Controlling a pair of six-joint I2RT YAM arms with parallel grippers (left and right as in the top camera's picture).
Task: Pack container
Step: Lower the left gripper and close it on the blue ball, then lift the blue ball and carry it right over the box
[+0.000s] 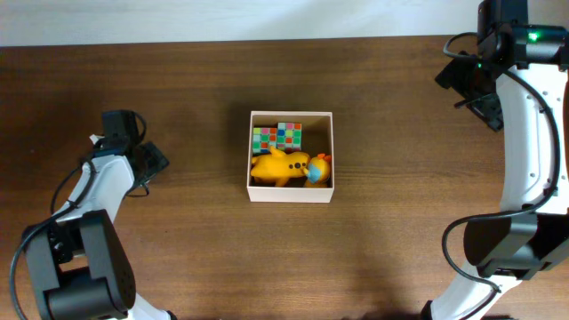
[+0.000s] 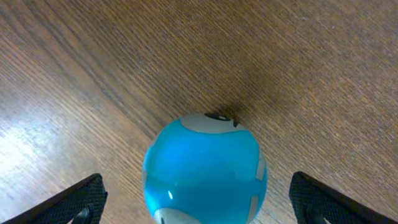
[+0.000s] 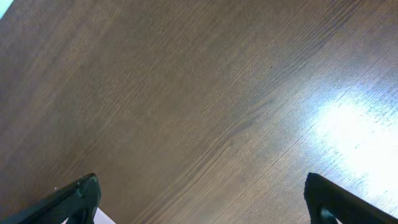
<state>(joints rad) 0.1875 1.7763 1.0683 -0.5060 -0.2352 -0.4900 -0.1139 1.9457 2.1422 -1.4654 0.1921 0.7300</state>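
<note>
Two hazards are judged likely. The left claw (image 2: 199,202) is held wide apart around a glossy blue ball (image 2: 205,168) resting on the desk (image 2: 298,62); closed off-centre, the ball could be squirted away. Well apart, mid-desk, the container (image 1: 291,195) is already part-filled with toys (image 1: 280,166), so a bounce-out is risked. The right claw (image 3: 202,199) is spread, empty, farthest off.

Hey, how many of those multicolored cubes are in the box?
2. Both lie in the container, side by side along its far wall: the left cube and, beside it, the right cube. The yellow toy might hide more.
</note>
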